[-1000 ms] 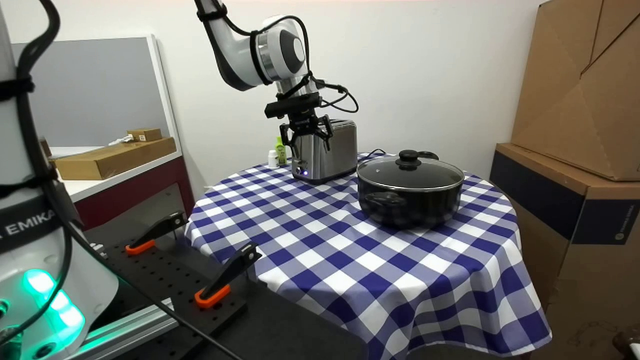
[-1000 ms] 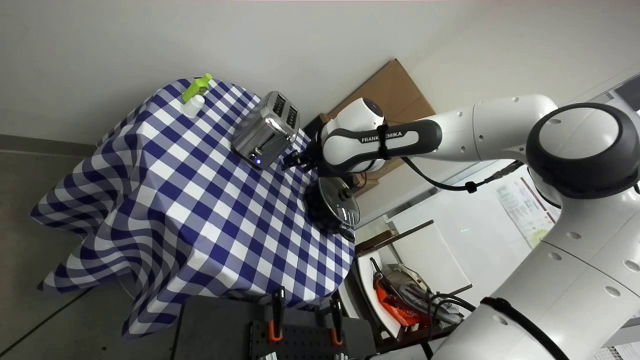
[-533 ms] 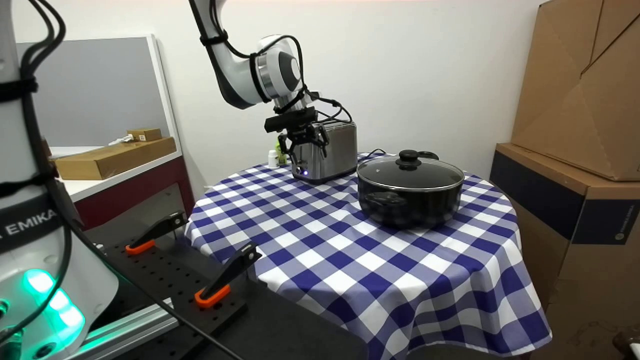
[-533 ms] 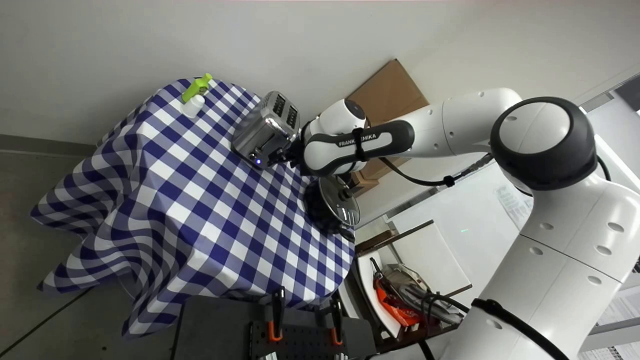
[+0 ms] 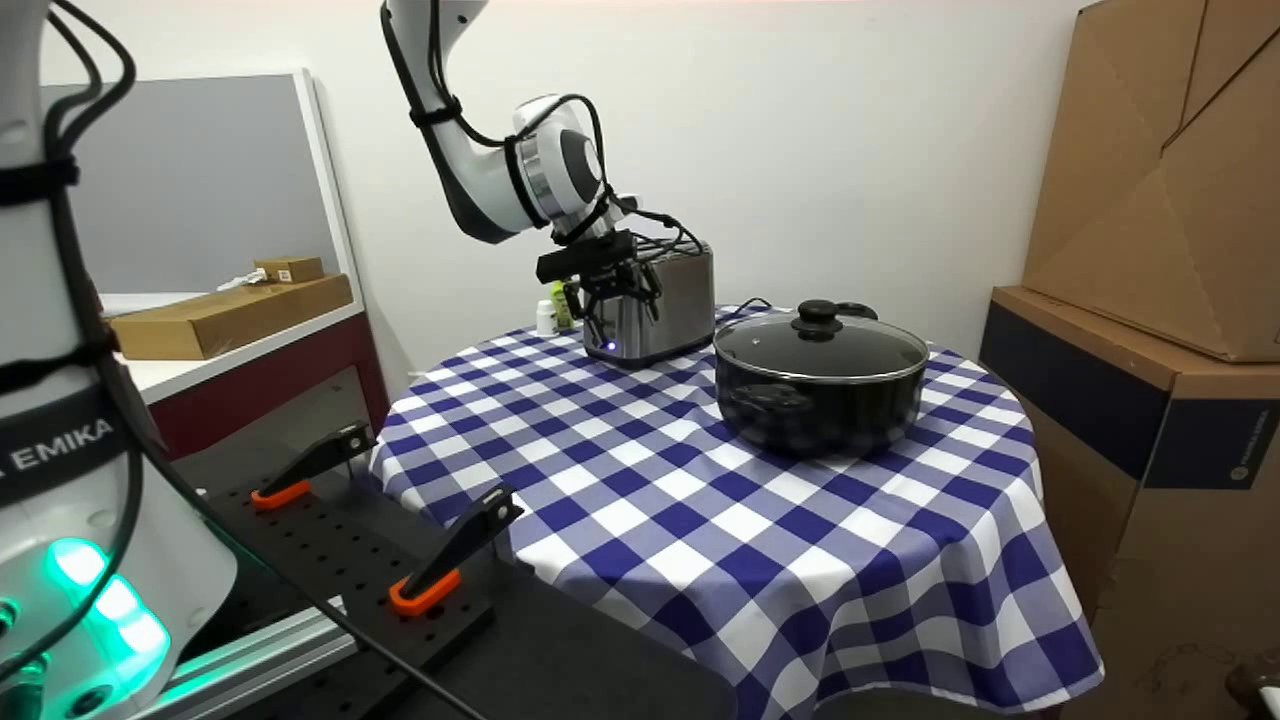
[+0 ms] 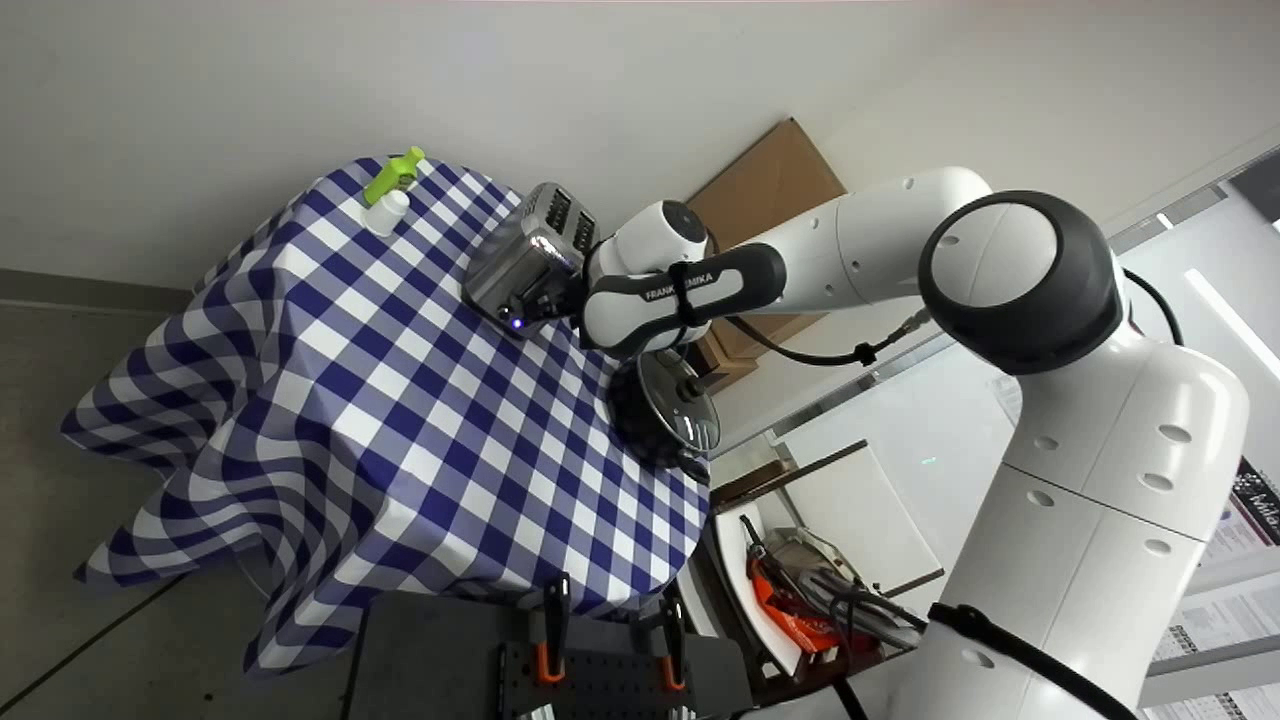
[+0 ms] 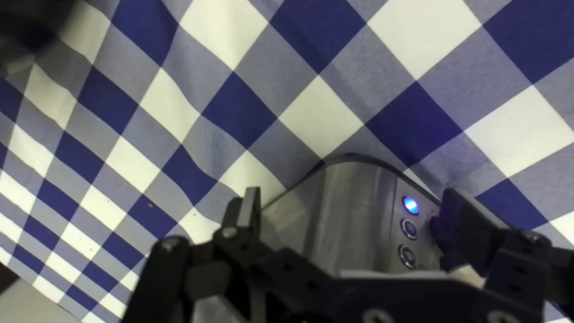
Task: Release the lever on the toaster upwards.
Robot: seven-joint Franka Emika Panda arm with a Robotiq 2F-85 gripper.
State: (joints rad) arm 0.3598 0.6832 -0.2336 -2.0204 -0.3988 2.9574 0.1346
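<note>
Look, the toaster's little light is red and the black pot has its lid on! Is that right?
Nearly! The light on the toaster is blue, not red: the wrist view shows it. The black pot does have its lid on.

in both exterior views i have the pot (image 5: 815,415) at roughly 4 to 5 o'clock from the toaster (image 5: 685,300) and a pair of bottles (image 6: 385,212) at 9 to 10, all on the tablecloth (image 5: 610,470); the lid (image 5: 870,345) sits on the pot. in an exterior view, beyond the tablecloth, a carton (image 5: 1150,190) rests on a lower carton (image 5: 1170,590) at 3 o'clock, clamps (image 5: 465,540) stand at 8, and a desk (image 5: 180,375) at 9 bears boxes (image 5: 230,320). there my gripper (image 5: 628,327) is in front of the toaster; in my wrist view the toaster's end shows between its fingers (image 7: 471,226), one at 9 o'clock, the other overlapping at 3.
</note>
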